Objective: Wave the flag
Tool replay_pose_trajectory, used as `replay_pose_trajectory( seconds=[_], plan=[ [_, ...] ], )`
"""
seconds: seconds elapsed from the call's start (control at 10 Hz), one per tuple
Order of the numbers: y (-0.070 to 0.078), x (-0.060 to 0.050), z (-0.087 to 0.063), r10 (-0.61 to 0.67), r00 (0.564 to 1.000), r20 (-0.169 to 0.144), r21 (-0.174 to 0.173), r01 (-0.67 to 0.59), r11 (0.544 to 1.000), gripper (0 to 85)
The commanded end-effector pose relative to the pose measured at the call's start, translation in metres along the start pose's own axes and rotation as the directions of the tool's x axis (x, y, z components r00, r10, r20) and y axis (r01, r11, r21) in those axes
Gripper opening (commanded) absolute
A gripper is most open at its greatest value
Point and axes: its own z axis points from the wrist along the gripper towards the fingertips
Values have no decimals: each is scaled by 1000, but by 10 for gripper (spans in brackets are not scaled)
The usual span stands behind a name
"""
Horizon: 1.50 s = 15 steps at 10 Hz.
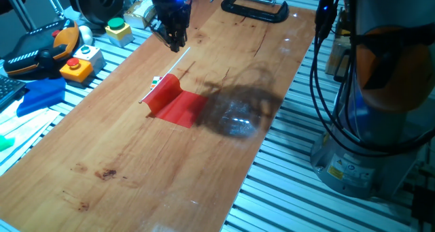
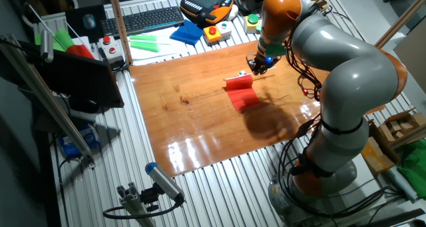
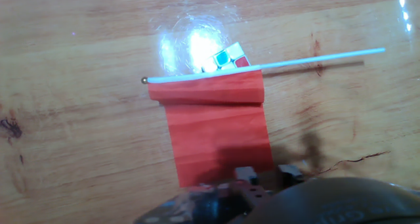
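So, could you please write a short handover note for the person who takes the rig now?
Gripper: hangs above the far end of the table, holding nothing; open or shut cannot be told.
Flag: lies on the wood with its stick side propped up, red cloth spread, white stick free, a small puzzle cube just behind it.
Done: nothing yet, the flag is not grasped.
Left: grip the stick, lift, wave.

Plain red flag (image 3: 216, 129) on a white stick (image 3: 315, 58), multicoloured cube (image 3: 226, 58), reddish-brown wooden tabletop (image 1: 136, 164).
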Motion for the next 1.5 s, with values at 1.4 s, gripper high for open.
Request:
replay_pose_trajectory(
  seconds=[1.4],
  plan=[
    [-12,-24,39,151,988,17,-25,-150,988,7]
  ],
)
